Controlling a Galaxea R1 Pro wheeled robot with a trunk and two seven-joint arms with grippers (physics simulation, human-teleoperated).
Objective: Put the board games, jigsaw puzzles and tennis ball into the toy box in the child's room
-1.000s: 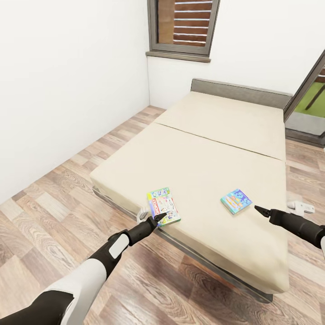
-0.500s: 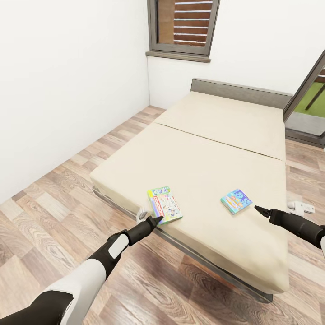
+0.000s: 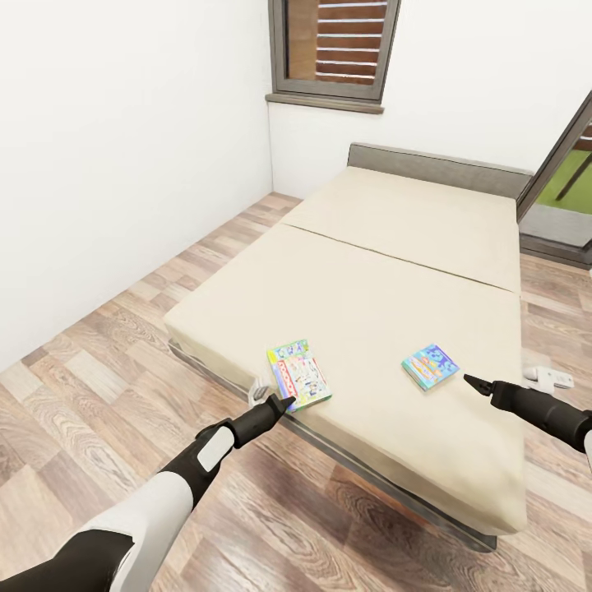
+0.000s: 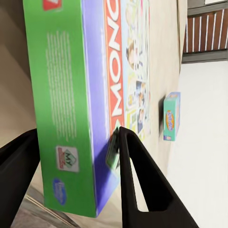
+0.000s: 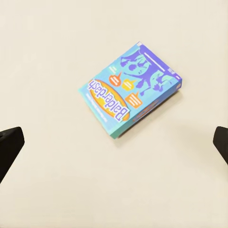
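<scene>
Light: bright, even, flat render — no glare.
Shadows: faint under my bed (image 3: 395, 271).
Blur: soft close-up of Monopoly box (image 4: 71, 95) — my left wrist view.

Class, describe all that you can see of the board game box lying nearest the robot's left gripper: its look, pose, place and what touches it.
The Monopoly box is a flat rectangular box, cardboard by its look, with a green side, a purple band and a red title strip over cartoon pictures. It lies flat on the cream mattress of the bed, at the near edge, one corner slightly over it. The left gripper is open, its fingers straddling the box's near corner; whether they touch it cannot be told. Nothing else touches it.
</scene>
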